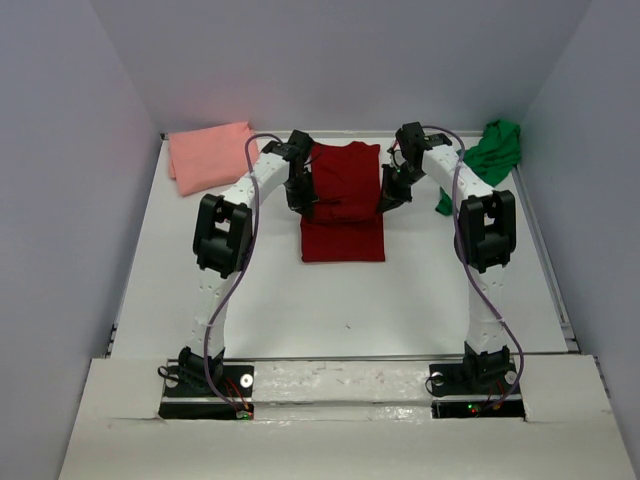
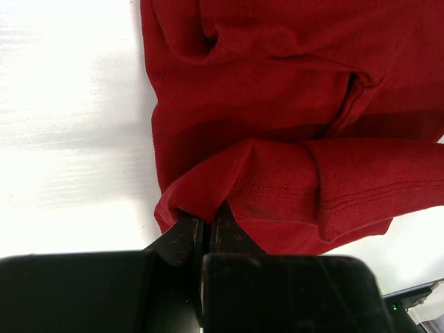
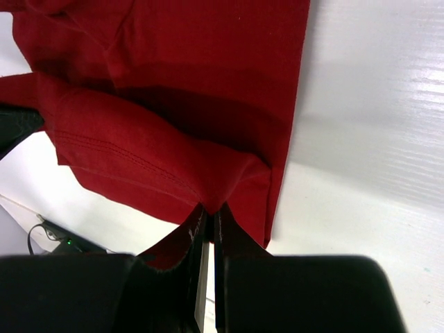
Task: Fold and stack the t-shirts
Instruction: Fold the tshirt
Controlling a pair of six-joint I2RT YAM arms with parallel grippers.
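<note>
Dark red t-shirt [image 1: 342, 240] mid-fold at the middle of the table [image 1: 280, 300].
A raised fold is pinched at each side by the left gripper [image 2: 208, 218] and right gripper [image 3: 209, 208], both clamped on cloth. The salmon pink t-shirt [image 1: 208, 158] is laid flat far left; the green t-shirt [image 1: 492, 152] is left crumpled far right. Nothing is stacked yet.

The middle t-shirt [image 1: 342, 235] lies on the surface [image 1: 350, 300] between the two pairs of jaws. The left jaws pinch its left edge and the right jaws its right edge. The second t-shirt [image 1: 208, 155] lies behind and left of the left jaws. The third t-shirt [image 1: 492, 152] lies behind and right of the right jaws.
</note>
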